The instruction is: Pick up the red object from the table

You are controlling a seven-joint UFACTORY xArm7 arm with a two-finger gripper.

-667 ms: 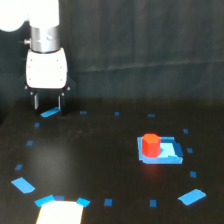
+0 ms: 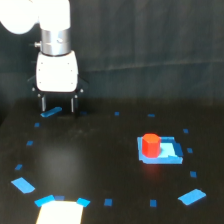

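At the near edge: a pale cream rectangle is seen at the bottom of the exterior view, flanked by two bright blue tape pieces.
Tabletop: a flat black surface is shown, dotted with small blue tape marks laid out in a rough ring.
Larger tape pieces: one blue piece is placed toward the exterior view's left, and another toward the exterior view's right.
Blue patch: a larger blue rectangle is laid on the tabletop right of centre.
Red object: a small red-orange block is set upright on the left part of the blue patch, touching it and resting free of any grasp.
End effector: the dark fingers are held apart and nothing is gripped between them; it is positioned at the far left of the tabletop, well apart from the red object, just above a blue tape mark.
Arm: a white body is carried under a grey wrist section, pointed straight down.
Backdrop: a dark curtain is hung behind the tabletop.
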